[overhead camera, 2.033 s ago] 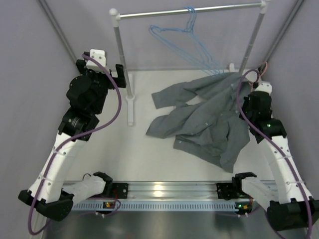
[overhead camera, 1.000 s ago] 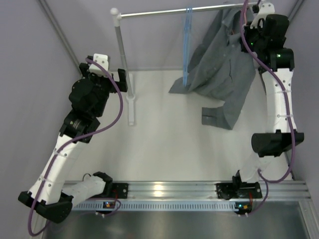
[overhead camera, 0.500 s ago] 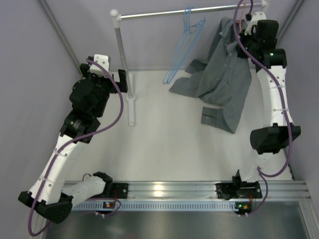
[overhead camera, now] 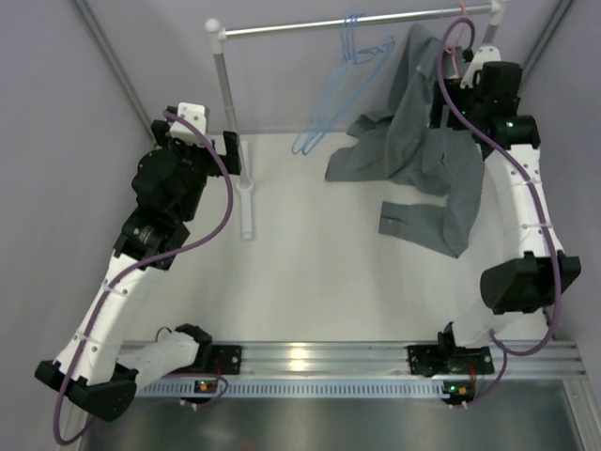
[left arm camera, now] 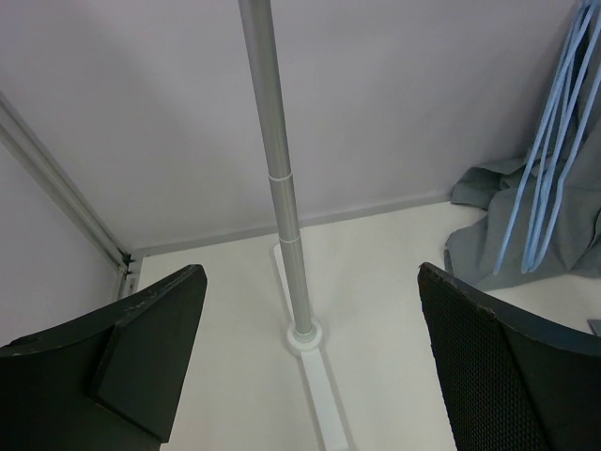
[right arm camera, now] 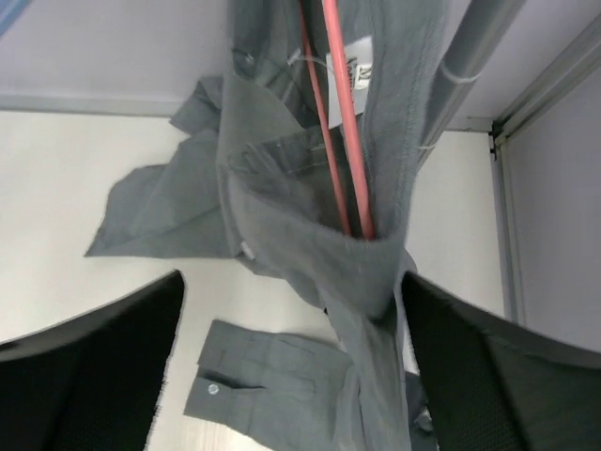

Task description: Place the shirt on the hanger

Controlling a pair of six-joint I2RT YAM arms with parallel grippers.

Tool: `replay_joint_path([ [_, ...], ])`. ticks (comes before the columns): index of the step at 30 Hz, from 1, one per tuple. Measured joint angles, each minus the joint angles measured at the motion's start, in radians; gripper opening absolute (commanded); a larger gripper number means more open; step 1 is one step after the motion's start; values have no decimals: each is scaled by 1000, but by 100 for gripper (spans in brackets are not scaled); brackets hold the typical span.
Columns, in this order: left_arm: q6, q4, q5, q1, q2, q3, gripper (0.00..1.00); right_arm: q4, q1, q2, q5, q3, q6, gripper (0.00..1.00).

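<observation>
Lilac walls close round a white surface (overhead camera: 310, 282) with a clothes rail (overhead camera: 319, 23) across its far side. The shirt (overhead camera: 423, 122) hangs from the rail's right end, just ahead of the right pincer (right arm camera: 291, 282). Its lower half and one sleeve trail down onto the surface below that pincer.

The right pincer is spread wide and holds nothing, with the cloth apart from both fingers. The left pincer (left arm camera: 310, 272) is also wide and empty, facing the rail's upright pole (left arm camera: 277, 169), with the blue hangers (left arm camera: 549, 160) off to its right.

I judge the shirt to be only partly on the hanger. The next move likely calls for taking hold of the slack collar or shoulder and drawing it over the free hanger arm.

The right wrist view best shows the pink hanger (right arm camera: 331, 122), its wires running down inside the neck beside the white label. The overhead view hardly shows it, but does show how much cloth lies on the surface.
</observation>
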Motion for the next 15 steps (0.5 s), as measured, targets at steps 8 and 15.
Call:
replay_joint_path([
  [8, -3, 0, 11, 0, 0, -2, 98, 8, 1, -285, 0, 7, 0, 99],
  [15, -97, -26, 14, 0, 39, 5, 98, 154, 3, -627, -179, -232, 58, 99],
])
